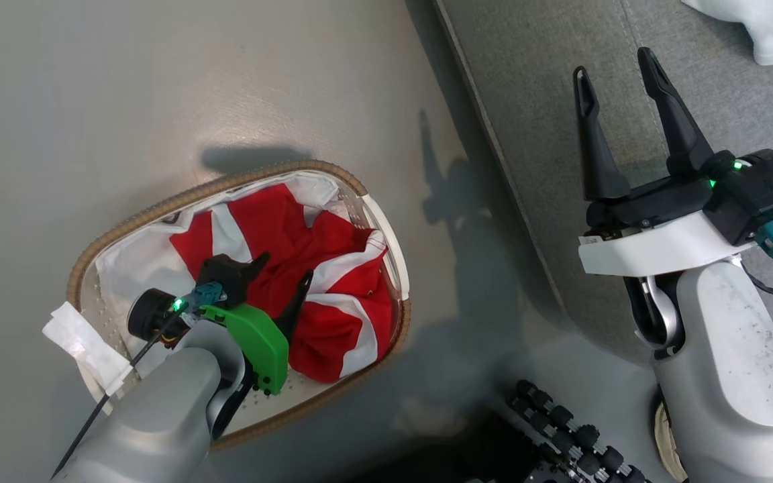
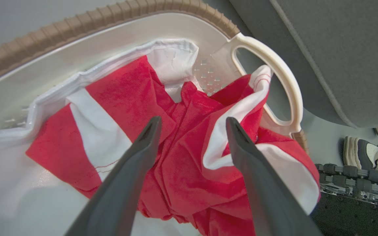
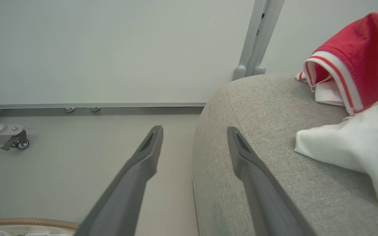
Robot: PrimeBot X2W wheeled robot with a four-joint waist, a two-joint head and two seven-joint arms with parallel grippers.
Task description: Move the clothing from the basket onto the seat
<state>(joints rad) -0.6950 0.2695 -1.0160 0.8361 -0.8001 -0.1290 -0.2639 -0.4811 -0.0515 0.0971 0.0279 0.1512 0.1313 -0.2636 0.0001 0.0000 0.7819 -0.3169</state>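
Left gripper (image 1: 287, 265) open over the clothing (image 1: 333, 248) in the basket (image 1: 158, 208); right gripper (image 1: 612, 62) open and empty above the seat (image 1: 534, 87).
The crumpled red-and-white jerseys lie on the white liner (image 2: 8, 183), bunched toward the basket's handle (image 2: 284, 85), directly beneath the left gripper's spread fingers; whether the tips touch the folds cannot be told. The basket stands on the floor (image 1: 125, 80) beside the seat's edge. Another red jersey with striped trim (image 3: 366, 49) lies on the seat near its rounded corner.

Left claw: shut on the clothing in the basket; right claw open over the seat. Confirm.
Not shut: the left wrist view shows the left claw open over the clothing in the basket. The right claw is open over the seat.
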